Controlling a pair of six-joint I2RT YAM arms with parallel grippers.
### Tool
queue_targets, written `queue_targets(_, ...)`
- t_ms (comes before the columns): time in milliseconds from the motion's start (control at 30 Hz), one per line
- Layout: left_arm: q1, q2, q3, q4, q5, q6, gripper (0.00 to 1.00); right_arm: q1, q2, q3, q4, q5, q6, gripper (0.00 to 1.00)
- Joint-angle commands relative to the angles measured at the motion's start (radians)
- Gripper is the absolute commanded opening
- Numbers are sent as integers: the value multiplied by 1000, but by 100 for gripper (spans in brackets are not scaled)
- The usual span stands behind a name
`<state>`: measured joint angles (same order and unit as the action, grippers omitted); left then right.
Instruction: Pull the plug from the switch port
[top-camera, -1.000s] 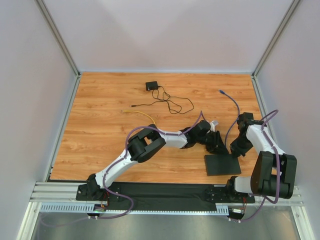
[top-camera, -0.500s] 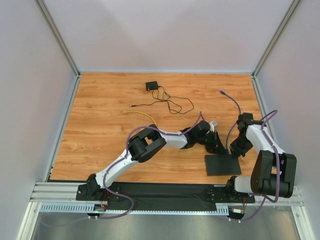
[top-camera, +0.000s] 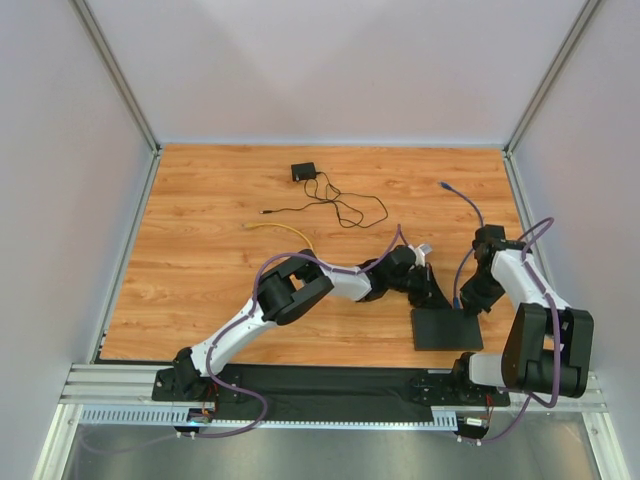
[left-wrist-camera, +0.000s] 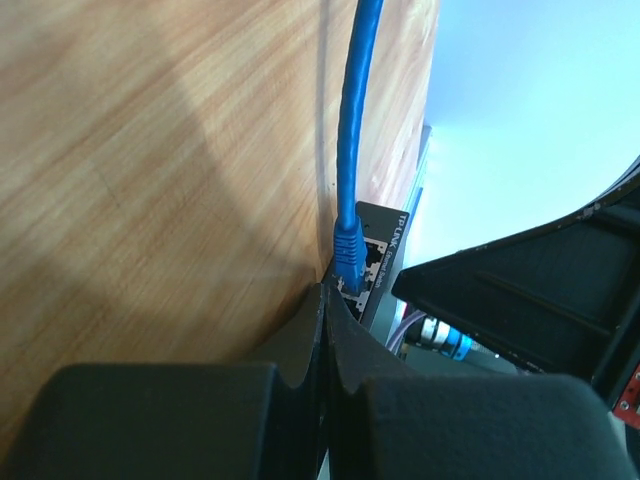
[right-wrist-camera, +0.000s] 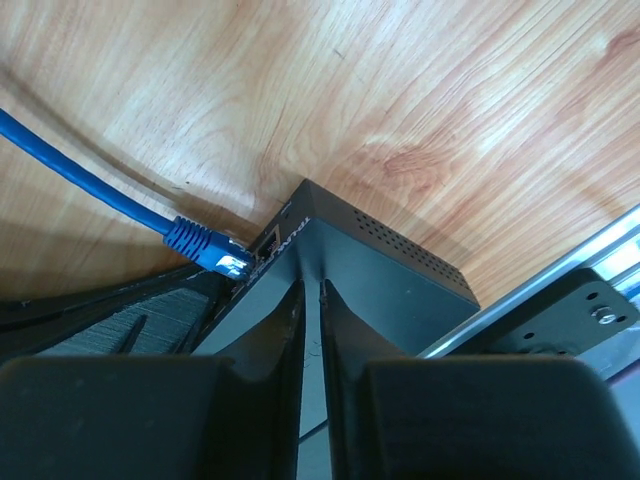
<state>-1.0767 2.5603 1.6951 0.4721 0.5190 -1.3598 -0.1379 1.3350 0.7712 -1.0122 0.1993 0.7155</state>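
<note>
While closing over the last second, left gripper (top-camera: 428, 290): sliding in toward the far right corner of the switch (top-camera: 445, 328), ending fully shut with tips right at the plug (left-wrist-camera: 348, 248).
Left fingers (left-wrist-camera: 295, 345): pressing together, no gap showing; not possible to tell whether pinching the plug's near end or just meeting beside it.
Right gripper (top-camera: 472, 300): hovering over the switch's far right part, barely shifting; fingers (right-wrist-camera: 270, 345) sitting nearly together with only a thin slit, holding nothing; pressing down or not, cannot tell.
Plug: sitting in a port on the switch's far edge, trailing its blue cable (top-camera: 468, 215) away across the table (top-camera: 200, 260); not coming out yet.
Switch: lying flat near the front edge of the table, between the two grippers, not moving.
Task meaning: probably finishing the grasp stage, pull not starting yet; likely needing a straight draw away from the port face.
Hidden: latch tab not showing; contact spot sitting behind the fingers; port face from above lying under the arm.
Adapter (top-camera: 303, 171), yellow cable (top-camera: 285, 232): lying well apart, not mattering.
</note>
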Motion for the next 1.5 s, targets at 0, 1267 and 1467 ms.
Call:
queue_targets(0,9,-41,-35,0,10,1,0,4,-31,51,15,54,-40,13)
queue_targets(1267,81,-270,-81,-205,26,260,39,-51,53,-19,178,-103,-109,56)
queue_targets(1467,87,-267,-109,-181,33,228,38,-48,61,-20,230,-182,-155,52)
